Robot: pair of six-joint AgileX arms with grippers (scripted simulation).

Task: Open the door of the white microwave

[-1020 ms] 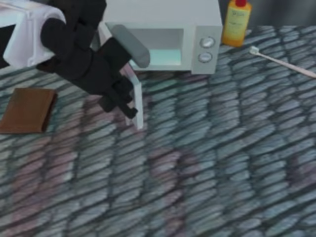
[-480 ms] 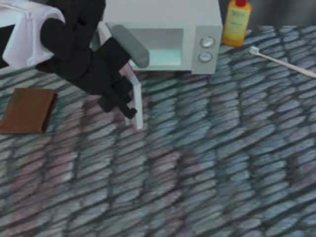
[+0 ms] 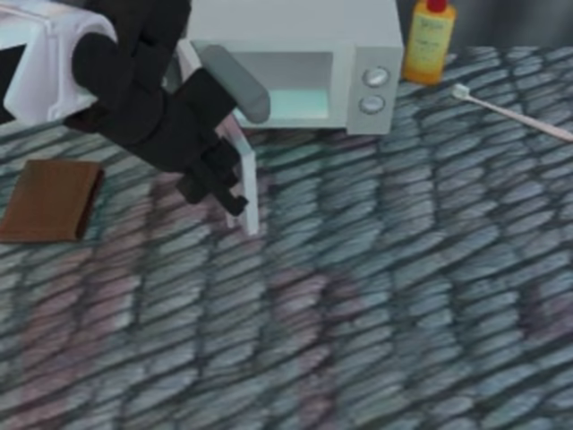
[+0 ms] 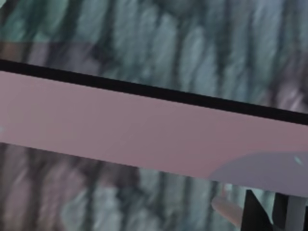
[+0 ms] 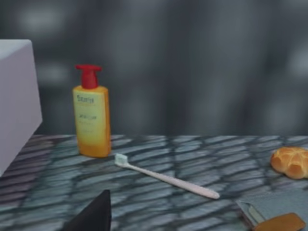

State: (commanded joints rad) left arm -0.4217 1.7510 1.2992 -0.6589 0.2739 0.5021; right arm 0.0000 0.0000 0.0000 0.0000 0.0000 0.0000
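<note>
Starting left of the white microwave (image 3: 295,63): a brown book (image 3: 49,199) lies flat on the surface (image 3: 403,296), well apart from the oven. Next comes my left tool (image 3: 235,195), down at the free edge of the door (image 3: 252,193), right against the panel. I can't tell how wide its fingers stand or whether they grip the edge; the left wrist view shows a pinkish slab of door crossing the frame, with just a bit of the fingers at the bottom right. The door itself stands swung well out from the microwave, hinged at the oven's left corner, and the pale teal cavity lies open to view. I judge the job nearly done, with maybe a little more swing and then a release left. On the microwave's right sit the two knobs, then a yellow bottle (image 3: 428,40) just beside the oven and a toothbrush (image 3: 510,112) beyond it. My right tool is out of the top view, parked. The surface is a woven grey-blue pattern; behind it, the room is a dim grey blur.
</note>
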